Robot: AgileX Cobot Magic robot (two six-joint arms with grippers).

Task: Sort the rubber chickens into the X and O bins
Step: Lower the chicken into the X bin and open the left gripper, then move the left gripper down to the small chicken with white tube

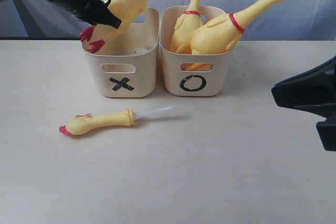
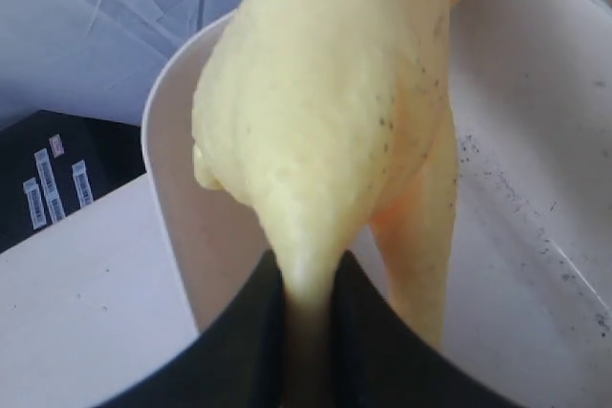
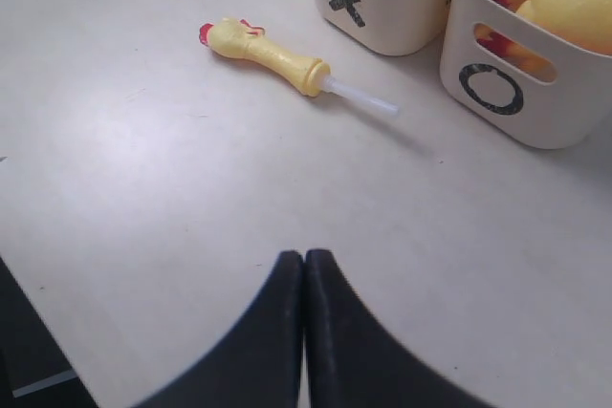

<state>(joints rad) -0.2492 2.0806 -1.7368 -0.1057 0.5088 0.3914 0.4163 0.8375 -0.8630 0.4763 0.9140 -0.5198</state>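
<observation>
Where the two matching tubs stand side by side at the back of the pale tabletop (image 1: pixel 210 171), we see the cream plastic rectangular bin marked with a black X (image 1: pixel 122 61) on the left and the cream plastic rectangular bin marked with a black O (image 1: pixel 195 72) touching it on the right. The O bin holds two whole yellow rubber chickens. One upright chicken with a red neck ring (image 1: pixel 189 22) stands at the left. The other, a leaning chicken (image 1: pixel 231 27), tilts its neck and head out over the right rim.

Above the X bin, the left gripper (image 2: pixel 308 284) is clamped on a narrow part of the headless yellow rubber chicken body (image 1: pixel 123 9). The body is tilted, with its red feet (image 1: pixel 89 38) by the bin's left rim. Inside this bin we can make out only dark specks on the wall and floor.

The yellow neck-and-head piece with a white tube (image 1: pixel 100 121) lies flat on the tabletop in front of the X bin, apart from it.

The right gripper (image 3: pixel 304 269) hangs over bare tabletop, its fingers pressed together on nothing.

The X and O are the only marks we can read. Small white barcode stickers (image 2: pixel 57 183) on a dark surface in the left wrist view are too small to read.
</observation>
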